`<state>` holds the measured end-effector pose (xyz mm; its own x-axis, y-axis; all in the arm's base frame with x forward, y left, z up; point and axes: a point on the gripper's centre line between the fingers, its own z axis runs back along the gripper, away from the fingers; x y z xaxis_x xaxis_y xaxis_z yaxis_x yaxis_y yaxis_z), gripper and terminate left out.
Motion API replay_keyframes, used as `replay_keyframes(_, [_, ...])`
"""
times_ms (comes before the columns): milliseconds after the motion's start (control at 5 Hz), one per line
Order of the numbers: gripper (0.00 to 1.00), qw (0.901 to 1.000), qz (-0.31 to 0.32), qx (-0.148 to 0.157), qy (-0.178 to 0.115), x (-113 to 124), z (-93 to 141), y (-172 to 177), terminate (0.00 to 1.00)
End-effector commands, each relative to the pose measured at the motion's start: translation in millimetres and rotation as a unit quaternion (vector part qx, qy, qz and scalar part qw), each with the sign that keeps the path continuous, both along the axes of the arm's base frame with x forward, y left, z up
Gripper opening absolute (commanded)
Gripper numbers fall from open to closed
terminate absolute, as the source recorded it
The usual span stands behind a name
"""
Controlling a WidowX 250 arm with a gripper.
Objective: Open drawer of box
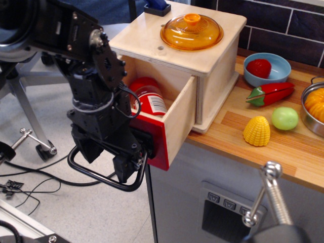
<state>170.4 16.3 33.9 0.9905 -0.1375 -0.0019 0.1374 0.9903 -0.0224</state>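
The box [212, 61] is a pale plywood cube on the left end of the counter, with an orange pot lid [191, 31] and a blue knob [158, 6] on top. Its drawer [179, 121] is pulled far out to the lower left, past the counter edge. A red can [149, 98] lies inside. My black gripper [129, 164] is against the drawer's red front [158, 149], open around the black bar handle [96, 174], whose loop shows below it. The arm hides most of the front.
On the wooden counter [298, 152] right of the box are a blue bowl [278, 73], a red pepper [271, 92], a yellow corn [256, 130], a green ball [284, 118] and a metal pot [308, 114]. A grey button panel [223, 205] is below. A metal post [271, 195] stands in the foreground.
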Motion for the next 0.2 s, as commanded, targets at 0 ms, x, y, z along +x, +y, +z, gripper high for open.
replay_keyframes(0, [1.0, 0.9987, -0.018, -0.026, 0.039, -23.4, 5.2, -3.5, 1.0])
